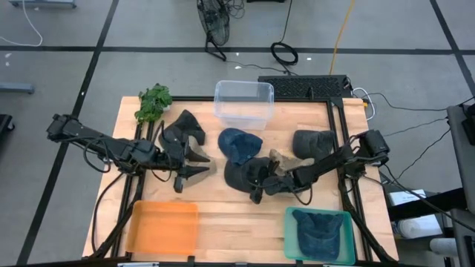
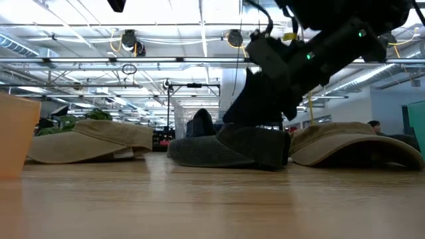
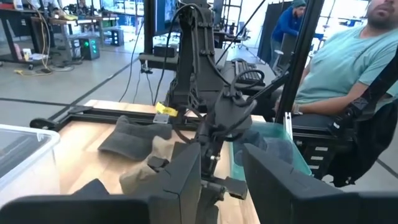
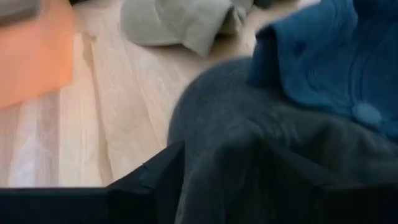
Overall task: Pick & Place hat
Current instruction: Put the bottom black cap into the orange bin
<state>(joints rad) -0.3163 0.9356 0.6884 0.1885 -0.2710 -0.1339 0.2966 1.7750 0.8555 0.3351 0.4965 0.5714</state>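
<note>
A dark grey hat (image 1: 239, 175) lies mid-table, next to a blue hat (image 1: 239, 144). My right gripper (image 1: 257, 185) reaches in from the table's right and is part open over the grey hat (image 4: 249, 112); in the low view it (image 2: 265, 99) stands over the hat's crown. My left gripper (image 1: 189, 174) hovers open to the left of the grey hat and touches nothing; its wrist view shows the gap between its fingers (image 3: 224, 180). Another blue hat (image 1: 320, 231) lies in the green tray (image 1: 291, 237). My right gripper is opening over the grey hat's crown (image 4: 249, 155). It comes from above, slanting in from the table's right. The crown lies under the gripper while the brim (image 2: 199, 153) rests on the table.
An orange tray (image 1: 162, 226) sits near-left and a clear bin (image 1: 243, 102) at the far edge. A dark hat (image 1: 312, 142) and a tan hat (image 2: 352, 143) lie to the right, a beige hat (image 2: 86, 139) to the left. A plant (image 1: 154, 102) is far-left. A person (image 3: 348, 68) sits beyond the table.
</note>
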